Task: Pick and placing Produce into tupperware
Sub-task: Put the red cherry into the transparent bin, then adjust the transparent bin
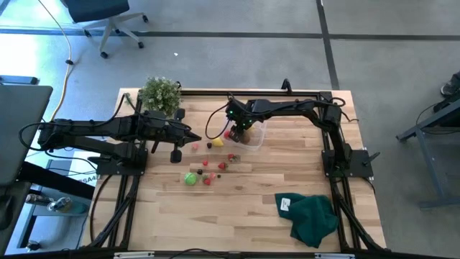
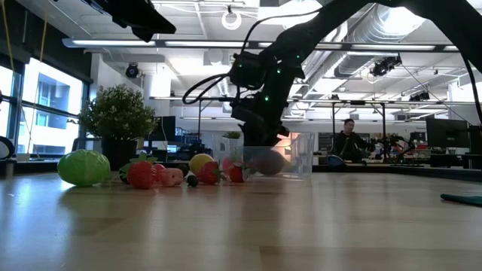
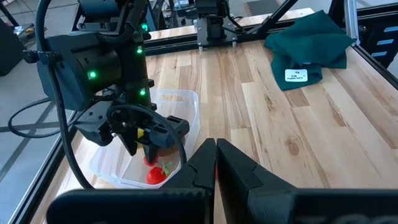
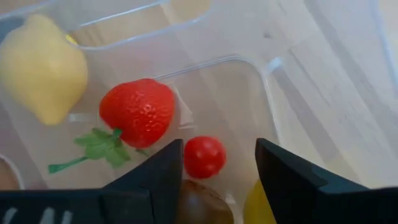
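Right wrist view: a strawberry [image 4: 137,112] and small tomato [image 4: 204,156] already lie in the tupperware [image 1: 253,134], where the right gripper [image 4: 217,163] hangs spread. Several produce pieces [image 1: 205,167] remain left of it; the left gripper [image 3: 215,163], closed and empty, waits nearby.

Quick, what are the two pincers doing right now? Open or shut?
Left pincer: shut, holding nothing, hanging beside the scattered produce.
Right pincer: open, inside the tub, above a small red fruit.
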